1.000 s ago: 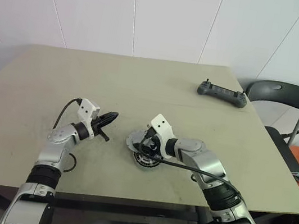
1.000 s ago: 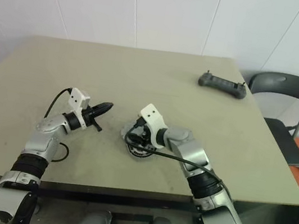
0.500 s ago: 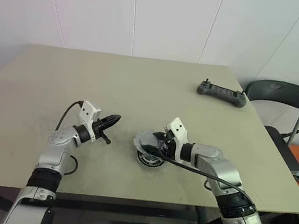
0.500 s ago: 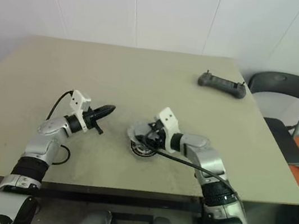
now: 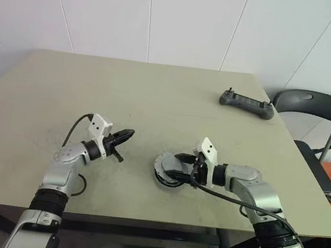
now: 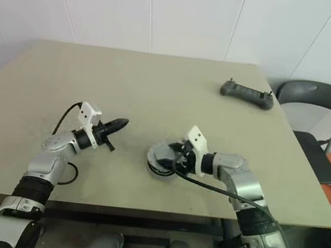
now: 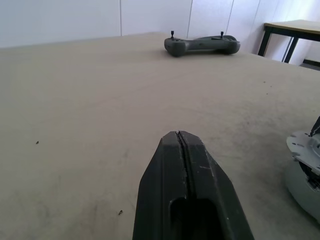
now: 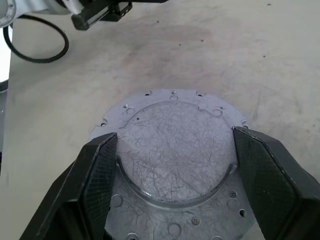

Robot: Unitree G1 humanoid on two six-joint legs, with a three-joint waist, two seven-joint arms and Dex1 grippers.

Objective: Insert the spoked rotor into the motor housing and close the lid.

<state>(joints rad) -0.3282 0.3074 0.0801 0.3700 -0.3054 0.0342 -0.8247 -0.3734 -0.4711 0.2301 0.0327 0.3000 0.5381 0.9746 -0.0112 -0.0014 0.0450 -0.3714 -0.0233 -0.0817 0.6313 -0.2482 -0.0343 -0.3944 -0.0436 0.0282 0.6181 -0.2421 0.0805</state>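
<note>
The worktop (image 5: 157, 97) was a plain beige slab, lightly scuffed, set against white panelled walls. A dark folding chair (image 5: 310, 106) stood off its far right corner, and a gray handheld controller (image 5: 246, 103) lay near that corner, well apart from the work.

Toward the near edge sat the motor housing (image 5: 167, 176), with a flat round metal lid (image 5: 168, 161) held just above it by the right gripper. The right gripper (image 5: 177, 167) reached in from the right, its jaws spread wide on either side of the lid's raised centre. The left gripper (image 5: 127, 135) hung over the worktop to the left of the housing, apart from it, jaws pressed together and holding nothing.

The head views gave the layout and much of the lid's face between the right gripper's fingers. The right wrist view showed that scratched gray lid (image 8: 175, 165) with small holes around its rim, one black finger at each side of the raised disc. The left wrist view showed the closed fingers (image 7: 187, 195) as one dark wedge, the housing's edge (image 7: 305, 175) off to one side and the controller (image 7: 202, 45) far across the worktop.
</note>
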